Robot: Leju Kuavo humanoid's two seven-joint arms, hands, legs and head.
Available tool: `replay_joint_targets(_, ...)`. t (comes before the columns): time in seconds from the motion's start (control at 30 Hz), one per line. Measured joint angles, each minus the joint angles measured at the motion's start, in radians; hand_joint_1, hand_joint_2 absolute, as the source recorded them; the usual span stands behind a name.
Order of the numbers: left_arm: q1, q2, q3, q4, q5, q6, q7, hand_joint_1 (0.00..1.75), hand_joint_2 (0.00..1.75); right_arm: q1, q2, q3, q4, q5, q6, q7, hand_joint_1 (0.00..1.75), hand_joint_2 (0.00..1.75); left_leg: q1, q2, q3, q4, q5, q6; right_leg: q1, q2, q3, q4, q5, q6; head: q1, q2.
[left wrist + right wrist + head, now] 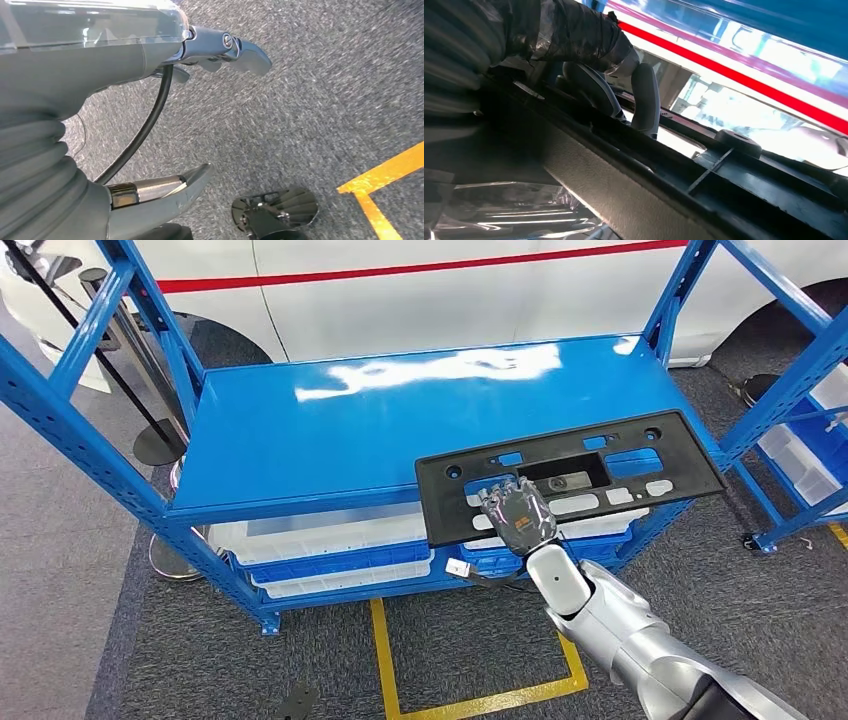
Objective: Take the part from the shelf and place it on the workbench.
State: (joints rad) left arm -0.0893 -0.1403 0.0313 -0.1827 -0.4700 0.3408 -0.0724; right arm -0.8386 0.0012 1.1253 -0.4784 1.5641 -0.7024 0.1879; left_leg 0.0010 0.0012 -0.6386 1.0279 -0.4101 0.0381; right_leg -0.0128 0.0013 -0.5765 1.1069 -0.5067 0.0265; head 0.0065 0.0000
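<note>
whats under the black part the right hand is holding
Under the black part lie the blue shelf top and, past its front edge, white and blue bins on the lower level. The right hand grips it near the front edge. What the panel and hand cover cannot be seen.

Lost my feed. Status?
Right hand grips black part over shelf front edge. Left hand hangs open above floor. Nothing in the way.
</note>
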Motion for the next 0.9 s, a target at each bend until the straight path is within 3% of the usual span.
replay_joint_targets(0.07,0.000,0.000,0.000,0.000,-0.002,0.002,0.001,0.00,1.75,0.000,0.000,-0.016,0.000,0.000,0.000,-0.007,1.75,1.75,-0.001,0.000,-0.010,0.005,0.011,-0.012,0.006,0.001,0.030,-0.062,-0.005,-0.012,0.000,0.000)
replay_joint_targets(0.13,0.002,0.000,0.001,0.000,-0.004,0.003,0.002,0.00,1.75,0.001,0.000,-0.031,0.000,0.000,0.000,-0.013,1.75,1.75,-0.001,-0.002,-0.015,0.004,0.022,-0.024,0.005,-0.001,0.023,-0.070,0.008,-0.027,0.000,0.000)
replay_joint_targets(0.17,0.003,0.000,0.002,0.000,-0.006,0.003,0.003,0.00,1.75,0.001,0.000,-0.036,0.000,0.000,0.000,-0.014,1.75,1.75,-0.001,-0.003,-0.022,0.009,0.013,-0.030,0.002,-0.002,0.018,-0.075,0.017,-0.036,0.000,0.000)
replay_joint_targets(0.23,0.005,0.001,0.003,0.000,-0.010,0.003,0.003,0.00,1.75,0.001,0.000,-0.045,0.000,0.000,0.000,-0.014,1.75,1.75,0.002,-0.004,-0.046,0.069,-0.052,-0.039,-0.004,-0.005,0.002,-0.083,0.039,-0.051,-0.002,0.000)
replay_joint_targets(0.3,0.005,0.001,0.003,0.000,-0.012,0.003,0.003,0.00,1.75,0.003,0.001,-0.054,0.000,0.000,0.000,-0.013,1.75,1.75,0.007,-0.004,-0.080,0.193,-0.144,-0.049,-0.003,-0.006,-0.022,-0.083,0.058,-0.056,-0.003,0.000)
replay_joint_targets(0.33,0.005,0.001,0.004,0.000,-0.012,0.003,0.003,0.00,1.75,0.005,0.001,-0.057,0.000,0.000,0.000,-0.012,1.75,1.75,0.009,-0.004,-0.090,0.249,-0.168,-0.052,-0.003,-0.007,-0.034,-0.082,0.067,-0.055,-0.003,0.000)
replay_joint_targets(0.4,0.006,0.001,0.004,0.000,-0.013,0.003,0.003,0.00,1.75,0.010,0.000,-0.061,0.000,0.000,0.000,-0.010,1.75,1.75,0.013,-0.004,-0.072,0.281,-0.155,-0.057,-0.004,-0.008,-0.058,-0.080,0.083,-0.052,-0.003,0.000)
replay_joint_targets(0.43,0.006,0.001,0.004,0.000,-0.014,0.003,0.003,0.00,1.75,0.012,0.000,-0.063,0.000,0.000,0.000,-0.010,1.75,1.75,0.014,-0.004,-0.048,0.260,-0.132,-0.058,-0.005,-0.008,-0.067,-0.078,0.090,-0.050,-0.003,0.000)
replay_joint_targets(0.5,0.005,0.001,0.004,0.000,-0.015,0.003,0.003,0.00,1.75,0.014,0.000,-0.068,0.000,0.000,0.000,-0.012,1.75,1.75,0.015,-0.004,0.029,0.156,-0.097,-0.057,-0.006,-0.008,-0.082,-0.073,0.100,-0.043,-0.004,0.000)
replay_joint_targets(0.57,0.003,0.001,0.004,0.000,-0.017,0.003,0.003,0.00,1.75,0.015,0.000,-0.077,0.000,0.000,0.000,-0.016,1.75,1.75,0.011,-0.005,0.111,0.033,-0.098,-0.051,-0.006,-0.008,-0.094,-0.068,0.112,-0.032,-0.003,0.000)
replay_joint_targets(0.6,0.003,0.001,0.004,0.000,-0.017,0.003,0.003,0.00,1.75,0.016,0.000,-0.080,0.000,0.000,0.000,-0.017,1.75,1.75,0.009,-0.006,0.134,-0.005,-0.105,-0.046,-0.005,-0.008,-0.097,-0.068,0.120,-0.025,-0.003,0.000)
replay_joint_targets(0.67,0.004,0.002,0.004,0.000,-0.018,0.003,0.003,0.00,1.75,0.018,0.000,-0.084,0.000,0.000,0.000,-0.017,1.75,1.75,0.006,-0.007,0.132,-0.021,-0.102,-0.033,-0.004,-0.008,-0.100,-0.073,0.138,-0.010,-0.002,0.000)
replay_joint_targets(0.7,0.005,0.002,0.005,0.000,-0.018,0.003,0.003,0.00,1.75,0.019,-0.001,-0.084,0.000,0.000,0.000,-0.018,1.75,1.75,0.007,-0.005,0.126,-0.024,-0.092,-0.025,-0.005,-0.007,-0.105,-0.072,0.135,-0.004,-0.002,0.000)
replay_joint_targets(0.73,0.005,0.002,0.005,0.000,-0.019,0.003,0.003,0.00,1.75,0.019,-0.002,-0.085,0.000,0.000,0.000,-0.018,1.75,1.75,0.008,-0.003,0.117,-0.027,-0.080,-0.015,-0.006,-0.005,-0.114,-0.058,0.116,0.000,-0.001,0.000)
replay_joint_targets(0.77,0.005,0.002,0.005,0.000,-0.019,0.003,0.003,0.00,1.75,0.020,-0.003,-0.086,0.000,0.000,0.000,-0.017,1.75,1.75,0.009,-0.001,0.105,-0.030,-0.067,-0.006,-0.007,-0.004,-0.127,-0.026,0.078,0.003,0.000,0.000)
replay_joint_targets(0.83,0.004,0.002,0.006,0.000,-0.020,0.003,0.003,0.00,1.75,0.022,-0.005,-0.087,0.000,0.000,0.000,-0.013,1.75,1.75,0.007,0.002,0.078,-0.030,-0.044,0.005,-0.009,-0.003,-0.161,0.094,-0.023,0.006,0.001,0.000)
replay_joint_targets(0.87,0.005,0.002,0.006,0.000,-0.021,0.003,0.003,0.00,1.75,0.025,-0.006,-0.087,0.000,0.000,0.000,-0.010,1.75,1.75,0.005,0.002,0.064,-0.028,-0.034,0.006,-0.009,-0.003,-0.172,0.156,-0.053,0.007,0.001,0.000)
replay_joint_targets(0.9,0.005,0.003,0.006,0.000,-0.022,0.003,0.003,0.00,1.75,0.028,-0.006,-0.088,0.000,0.000,0.000,-0.009,1.75,1.75,0.003,0.002,0.049,-0.026,-0.024,0.007,-0.009,-0.003,-0.173,0.198,-0.060,0.008,0.001,0.000)
